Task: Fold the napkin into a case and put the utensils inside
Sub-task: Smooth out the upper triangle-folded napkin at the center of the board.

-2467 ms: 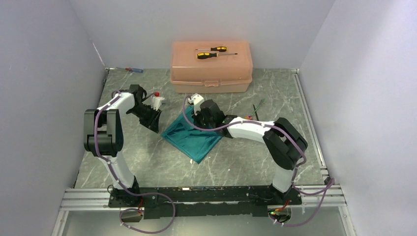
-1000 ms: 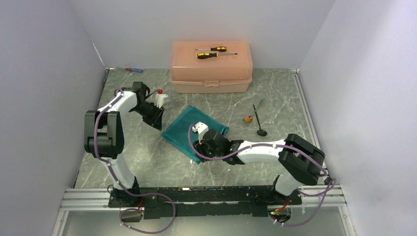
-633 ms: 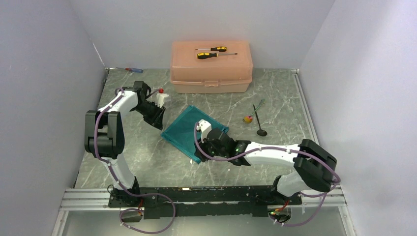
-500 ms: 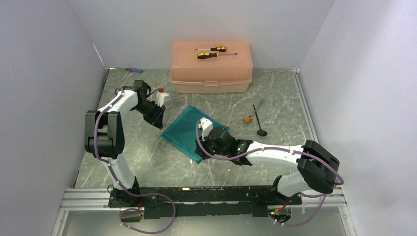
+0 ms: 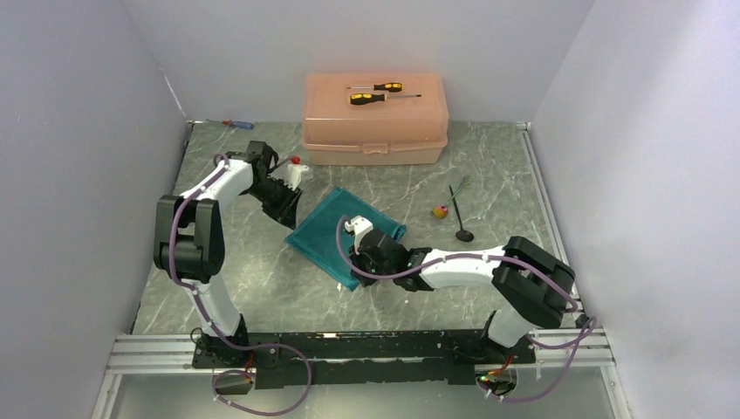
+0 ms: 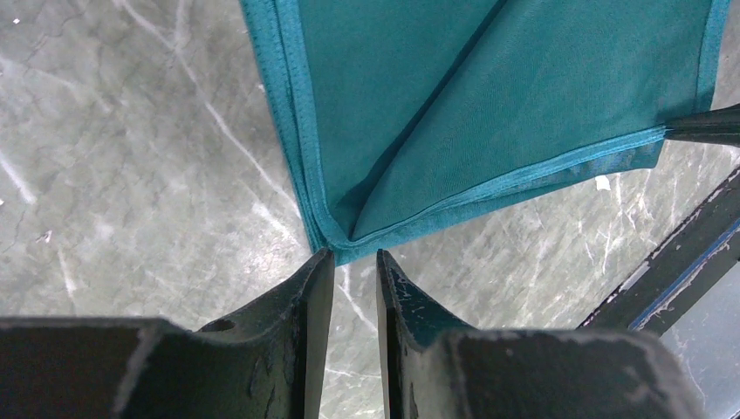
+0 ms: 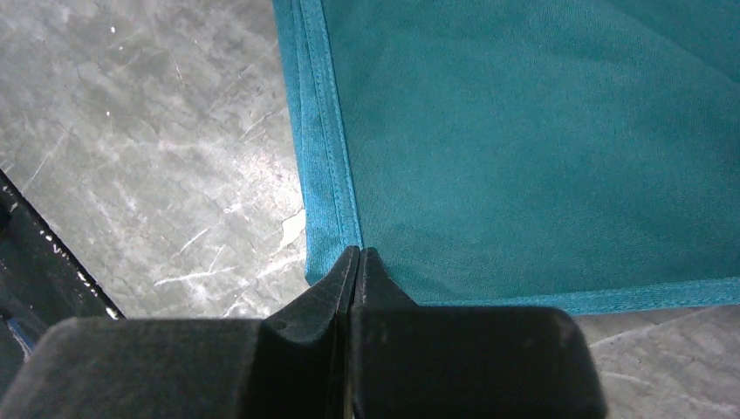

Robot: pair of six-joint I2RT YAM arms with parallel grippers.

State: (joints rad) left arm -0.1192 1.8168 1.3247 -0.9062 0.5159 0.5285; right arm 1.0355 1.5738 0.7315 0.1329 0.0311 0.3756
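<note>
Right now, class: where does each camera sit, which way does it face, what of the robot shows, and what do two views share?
Top external: high behind the arm bases, facing down onto the table; both arms show whole, the napkin between them.
Left wrist: on the left arm, looking past the left gripper at a napkin corner; two fingers, slightly apart.
Right wrist: on the right arm, looking past the right gripper, shut on the napkin's hem.
Shared: both wrist views show napkin and table.
</note>
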